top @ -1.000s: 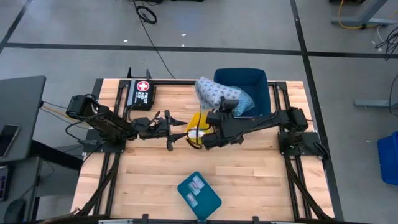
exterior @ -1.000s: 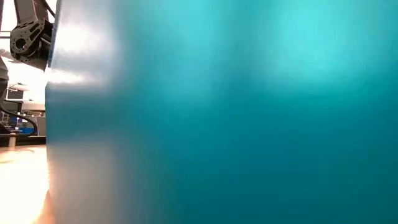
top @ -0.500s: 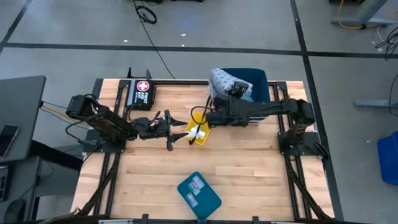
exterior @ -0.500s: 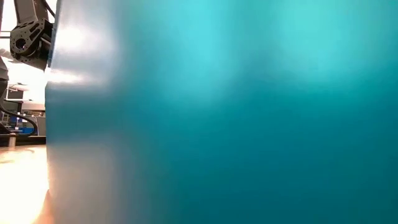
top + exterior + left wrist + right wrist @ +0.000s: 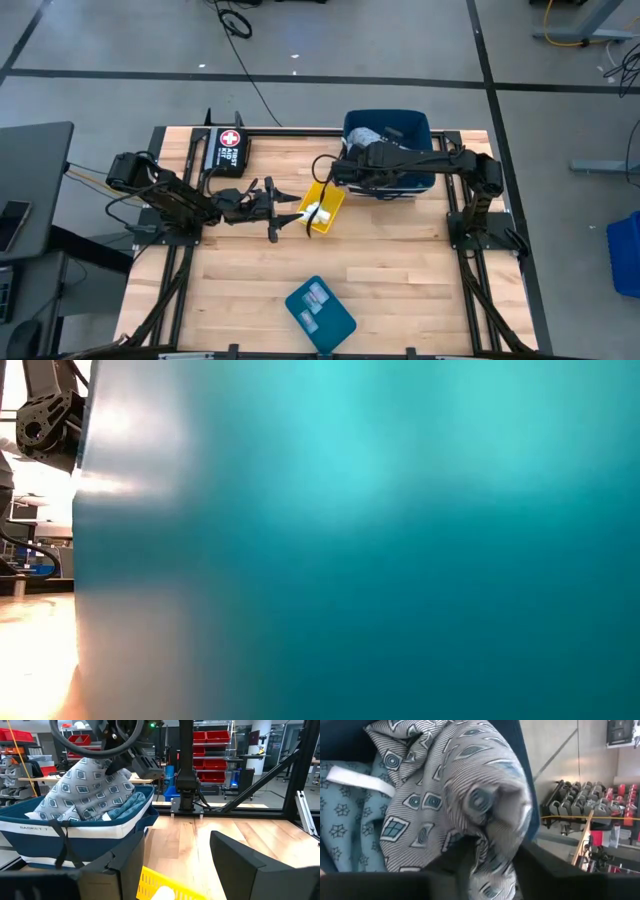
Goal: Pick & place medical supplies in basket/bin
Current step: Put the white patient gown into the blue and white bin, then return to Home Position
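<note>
While a teal lid (image 5: 380, 560) blocks the low view, a strip of room shows beside it.

**How my four cameras sit right now**

My high view hangs above the table (image 5: 330, 270) and looks straight down, taking in both arms, the floor around, and the blue basket (image 5: 420, 125) at the far edge. My low view sits at table-top height, but a teal surface (image 5: 380, 560) pressed very near the lens fills almost all of it; only a strip at one side shows room. My left wrist view looks level across the wood toward the basket (image 5: 75, 832) and shelving beyond. My right wrist view sits close inside that same basket, against the grey-blue cloth (image 5: 465, 795), which the left wrist view (image 5: 95, 785) also shares.
</note>
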`<state>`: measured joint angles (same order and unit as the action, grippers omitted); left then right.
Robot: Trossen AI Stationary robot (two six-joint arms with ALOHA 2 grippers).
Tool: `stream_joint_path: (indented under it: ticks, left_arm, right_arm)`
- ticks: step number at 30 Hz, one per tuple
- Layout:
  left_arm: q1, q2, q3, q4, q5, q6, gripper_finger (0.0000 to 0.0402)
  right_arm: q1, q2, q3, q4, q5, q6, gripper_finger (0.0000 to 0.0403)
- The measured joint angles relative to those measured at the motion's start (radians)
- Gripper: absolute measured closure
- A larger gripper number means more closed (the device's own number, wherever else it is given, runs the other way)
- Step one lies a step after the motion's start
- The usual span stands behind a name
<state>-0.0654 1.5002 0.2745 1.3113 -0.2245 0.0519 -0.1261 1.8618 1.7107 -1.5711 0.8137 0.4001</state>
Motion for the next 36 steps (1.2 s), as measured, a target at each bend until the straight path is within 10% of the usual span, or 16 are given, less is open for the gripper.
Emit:
stream_joint_path:
  ticks: [12, 26, 36]
  left_arm:
    - [0.0, 0.0, 0.0, 0.0, 0.0, 0.0, 0.0189]
    - [0.0, 0.0, 0.0, 0.0, 0.0, 0.0, 0.0189]
    - [0.0, 0.0, 0.0, 0.0, 0.025, 0.0, 0.0189]
  right_arm:
    - [0.076, 0.0, 0.0, 0.014, -0.065, -0.021, 0.0126]
    - [0.329, 0.001, 0.0, 0.099, -0.272, 0.114, 0.0181]
    - [0.571, 0.001, 0.0, 0.604, -0.302, -0.067, 0.0262]
